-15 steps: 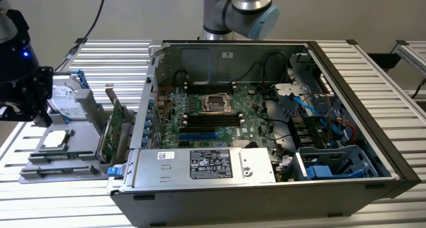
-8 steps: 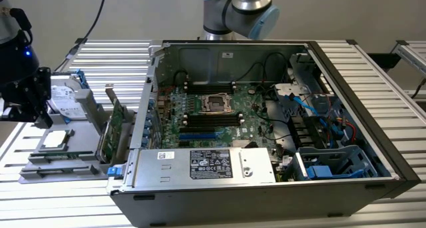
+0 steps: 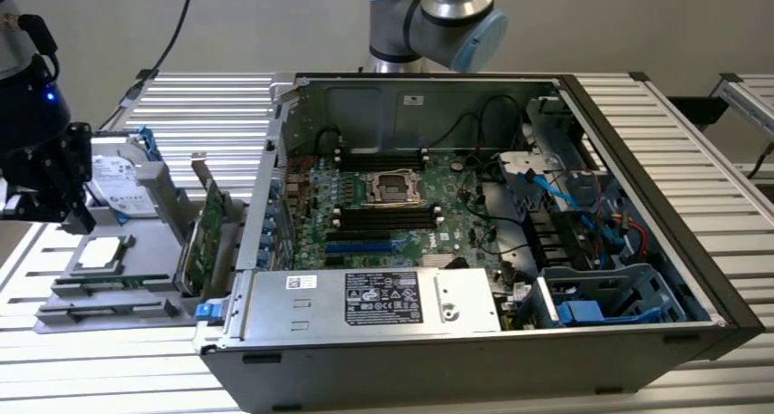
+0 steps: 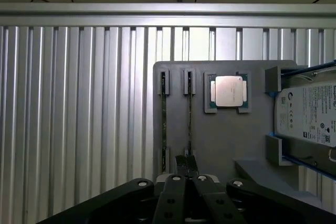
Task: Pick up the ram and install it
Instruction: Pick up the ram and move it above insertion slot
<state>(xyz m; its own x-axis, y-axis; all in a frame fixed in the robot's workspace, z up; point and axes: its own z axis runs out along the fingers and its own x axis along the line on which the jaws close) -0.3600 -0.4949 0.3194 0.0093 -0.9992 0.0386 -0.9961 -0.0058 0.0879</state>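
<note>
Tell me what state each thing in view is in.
Computer case: side panel off, lying flat.
Ram sticks: on edge in gray holder slots, not installed.
Processor: seated in holder pocket.
Hard drive: resting on holder.
Expansion card: upright beside case.
Gripper: over holder near one ram.

The computer case sits mid-way along the tabletop. Beside it, toward the edge at the exterior view's left, the holder carries two ram sticks in neighbouring slots, then the processor, then the hard drive. The expansion card stands nearest the case.

Closed gripper above tray, two ram sticks — processor, hard drive
</note>
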